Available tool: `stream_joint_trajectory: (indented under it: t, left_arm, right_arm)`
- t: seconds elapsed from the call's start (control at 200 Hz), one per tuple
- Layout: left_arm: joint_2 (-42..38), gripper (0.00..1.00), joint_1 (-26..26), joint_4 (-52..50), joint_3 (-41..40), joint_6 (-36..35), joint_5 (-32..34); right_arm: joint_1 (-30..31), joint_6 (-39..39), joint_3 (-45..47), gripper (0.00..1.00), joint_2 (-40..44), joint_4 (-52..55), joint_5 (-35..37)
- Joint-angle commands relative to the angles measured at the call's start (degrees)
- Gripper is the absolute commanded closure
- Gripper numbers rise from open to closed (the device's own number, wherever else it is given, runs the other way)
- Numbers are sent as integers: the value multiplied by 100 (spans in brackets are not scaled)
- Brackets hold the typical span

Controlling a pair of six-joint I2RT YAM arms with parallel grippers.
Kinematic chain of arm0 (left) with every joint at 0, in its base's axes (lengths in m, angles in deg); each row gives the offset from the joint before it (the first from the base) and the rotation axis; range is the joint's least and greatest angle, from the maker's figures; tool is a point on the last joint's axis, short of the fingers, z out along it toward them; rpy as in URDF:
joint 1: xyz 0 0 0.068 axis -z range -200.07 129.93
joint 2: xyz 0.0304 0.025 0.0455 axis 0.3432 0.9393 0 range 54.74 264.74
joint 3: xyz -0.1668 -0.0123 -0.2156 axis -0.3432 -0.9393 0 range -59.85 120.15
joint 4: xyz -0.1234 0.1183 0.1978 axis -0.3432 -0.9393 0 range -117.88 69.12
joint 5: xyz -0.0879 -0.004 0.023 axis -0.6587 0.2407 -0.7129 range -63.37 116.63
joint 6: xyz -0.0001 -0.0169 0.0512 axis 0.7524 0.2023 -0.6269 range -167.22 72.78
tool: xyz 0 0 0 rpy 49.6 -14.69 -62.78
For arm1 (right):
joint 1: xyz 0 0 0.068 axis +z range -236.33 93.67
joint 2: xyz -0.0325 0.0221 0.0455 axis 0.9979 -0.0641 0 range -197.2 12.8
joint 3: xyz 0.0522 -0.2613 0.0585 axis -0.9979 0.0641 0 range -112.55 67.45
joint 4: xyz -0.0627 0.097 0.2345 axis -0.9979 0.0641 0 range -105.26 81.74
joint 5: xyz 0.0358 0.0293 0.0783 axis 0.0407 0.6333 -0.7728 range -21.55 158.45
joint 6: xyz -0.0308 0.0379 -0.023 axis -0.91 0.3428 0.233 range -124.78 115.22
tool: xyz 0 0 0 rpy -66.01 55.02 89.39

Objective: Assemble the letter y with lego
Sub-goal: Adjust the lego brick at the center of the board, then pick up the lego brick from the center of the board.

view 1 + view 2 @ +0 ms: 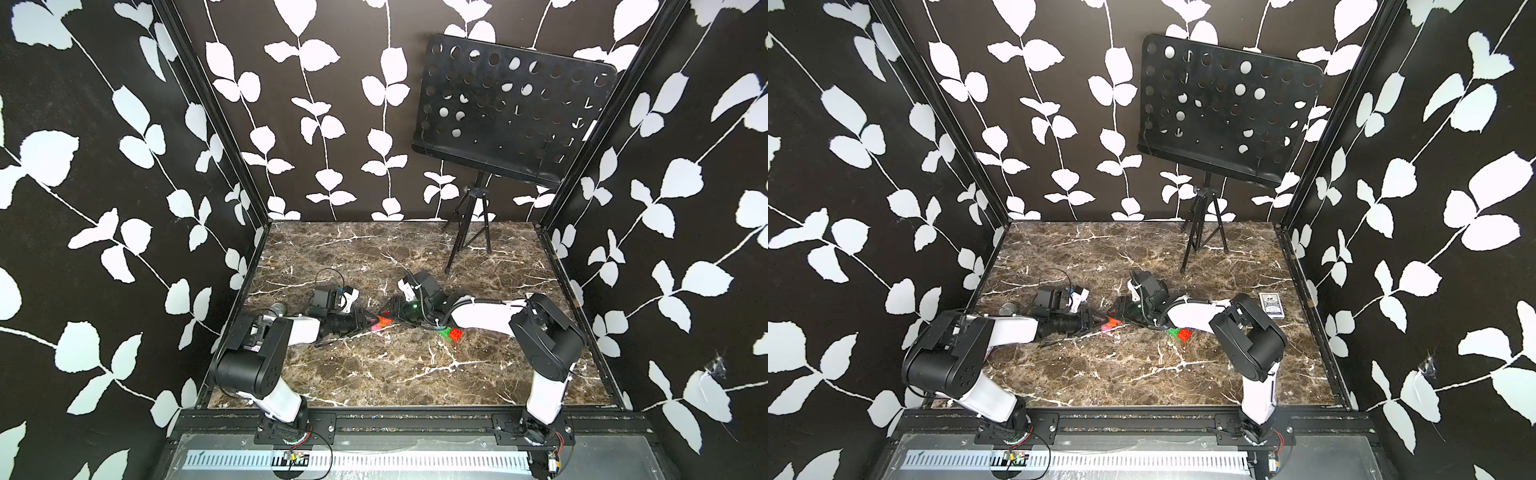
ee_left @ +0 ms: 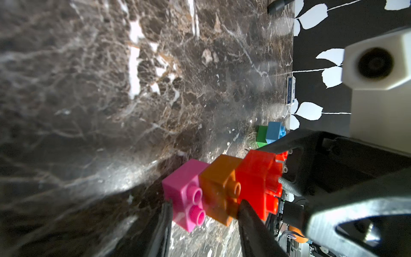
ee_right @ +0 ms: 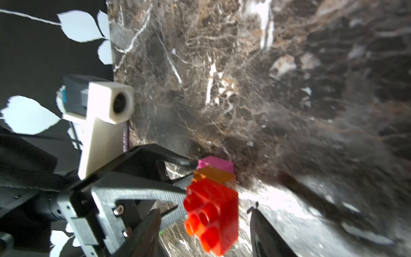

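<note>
Brown marble tabletop (image 1: 374, 374) lay bare toward its near edge, the work at mid-table. A second cluster of green, red and blue bricks (image 1: 452, 333) sat half hidden under the right forearm (image 1: 482, 318). The left gripper (image 2: 204, 203) was closing on the joined pink, orange and red studded plastic bricks (image 2: 220, 189); the right gripper (image 3: 205, 210) straddled the red end, parted, with gaps either side

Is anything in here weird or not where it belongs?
Yes. A music stand stands at the back of the marble table, a microphone lies by the left arm and a card box by the right arm; none fit with the lego bricks. The right wall's paper has a small tear.
</note>
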Motion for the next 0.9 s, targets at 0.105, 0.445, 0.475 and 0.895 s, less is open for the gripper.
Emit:
stream_joint_trajectory:
  t: [0.105,0.445,0.475,0.895]
  left_arm:
    - [273,53,-16,-481,-231,-176,457]
    - [462,54,467,-313,-57,-69,496]
    - [489,54,509,-313,-32,-66,507]
    - [583,55,620,-364,76,-68,635]
  right_arm:
    - [-229,-749,-150,38,769,969,266]
    - [-1003,-3092,-531,41,1726,4114,884]
    - [-1050,-3357,-611,41,1739,4455,1032]
    - [-1102,-5431,-1108,42,1007,6206,2179]
